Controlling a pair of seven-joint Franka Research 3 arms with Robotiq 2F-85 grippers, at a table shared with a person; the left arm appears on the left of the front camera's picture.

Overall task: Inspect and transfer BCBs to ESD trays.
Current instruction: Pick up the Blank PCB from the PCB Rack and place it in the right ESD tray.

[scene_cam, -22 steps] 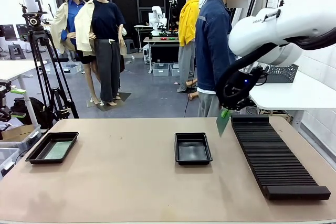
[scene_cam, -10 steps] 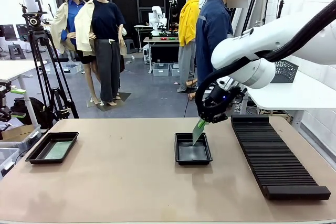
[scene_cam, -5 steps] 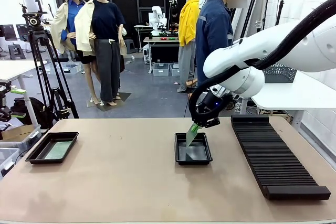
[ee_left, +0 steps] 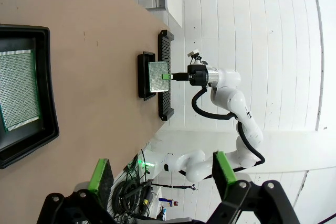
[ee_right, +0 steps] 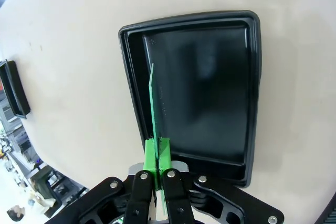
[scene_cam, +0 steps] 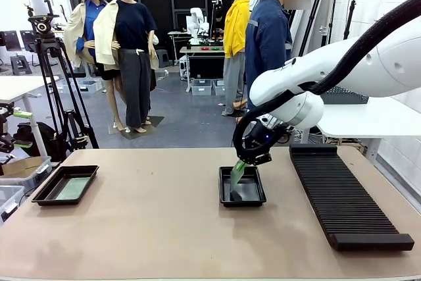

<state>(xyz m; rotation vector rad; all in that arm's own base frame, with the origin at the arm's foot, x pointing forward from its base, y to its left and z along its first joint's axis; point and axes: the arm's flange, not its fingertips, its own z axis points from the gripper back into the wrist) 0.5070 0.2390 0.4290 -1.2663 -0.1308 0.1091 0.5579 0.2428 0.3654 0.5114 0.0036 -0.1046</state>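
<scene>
My right gripper (scene_cam: 243, 161) is shut on the top edge of a green BCB (scene_cam: 235, 176). The board hangs tilted, with its lower edge inside the middle ESD tray (scene_cam: 223, 192). Seen from the right wrist, this BCB (ee_right: 154, 108) stands edge-on between the shut fingers of the right gripper (ee_right: 157, 157), over the left part of the tray (ee_right: 255, 77). Another BCB (scene_cam: 71, 187) lies flat in the left ESD tray (scene_cam: 46, 192). High above that tray (ee_left: 44, 135) and its BCB (ee_left: 18, 90), my left gripper (ee_left: 161, 171) hangs open and holds nothing.
A long black ribbed rack (scene_cam: 342, 199) lies along the table's right side. Dressed mannequins stand behind the far edge. Bare tabletop stretches between the two trays and along the front.
My right gripper has carried the BCB left and down from beside the rack to the middle tray, so its lower edge now dips into it. The left arm has stayed still.
</scene>
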